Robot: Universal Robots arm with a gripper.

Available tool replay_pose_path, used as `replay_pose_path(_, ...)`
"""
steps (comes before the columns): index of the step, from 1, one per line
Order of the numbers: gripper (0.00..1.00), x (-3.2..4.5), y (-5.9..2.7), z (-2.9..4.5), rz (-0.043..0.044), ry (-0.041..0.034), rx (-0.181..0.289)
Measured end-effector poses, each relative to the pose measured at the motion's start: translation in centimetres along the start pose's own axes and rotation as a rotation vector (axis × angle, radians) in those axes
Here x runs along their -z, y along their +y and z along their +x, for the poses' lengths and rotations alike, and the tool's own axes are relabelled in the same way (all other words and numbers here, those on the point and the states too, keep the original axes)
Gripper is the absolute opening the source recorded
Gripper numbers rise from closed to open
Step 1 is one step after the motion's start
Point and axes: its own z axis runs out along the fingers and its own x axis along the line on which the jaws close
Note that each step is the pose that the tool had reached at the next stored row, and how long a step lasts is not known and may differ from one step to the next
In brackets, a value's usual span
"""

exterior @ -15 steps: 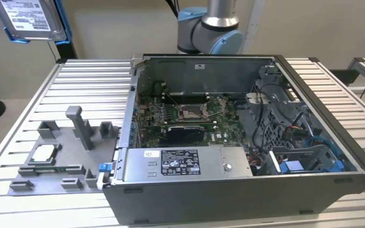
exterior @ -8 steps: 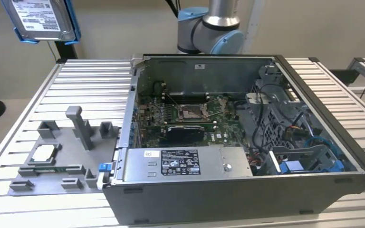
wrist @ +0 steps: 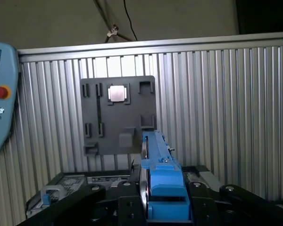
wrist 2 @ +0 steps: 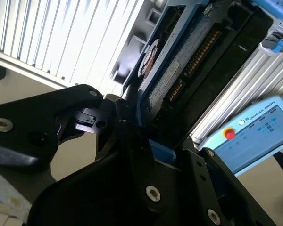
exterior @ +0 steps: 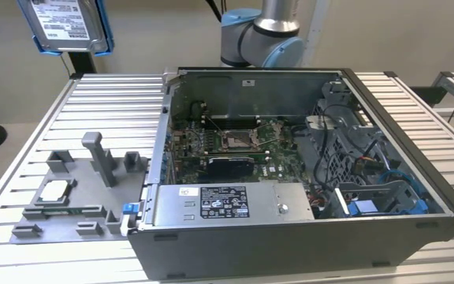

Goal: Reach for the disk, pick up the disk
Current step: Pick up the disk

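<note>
silver disk, white label, blue rails, grey ribbed table

In the exterior view, cut off at the top edge: the disk and the arm. In the first wrist view, edge-on and cropped at the bottom: the disk, label face hidden. In the second wrist view, smeared with blur: table slats, the disk's underside.

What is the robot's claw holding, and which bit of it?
The gripper holds the disk, clamped at one end between its fingers.
</note>
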Motion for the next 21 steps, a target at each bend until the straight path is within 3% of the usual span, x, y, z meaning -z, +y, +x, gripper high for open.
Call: replay_pose_path(21,0.0,-0.23,-5.42,-0.45,-0.0001,0.0001,0.0)
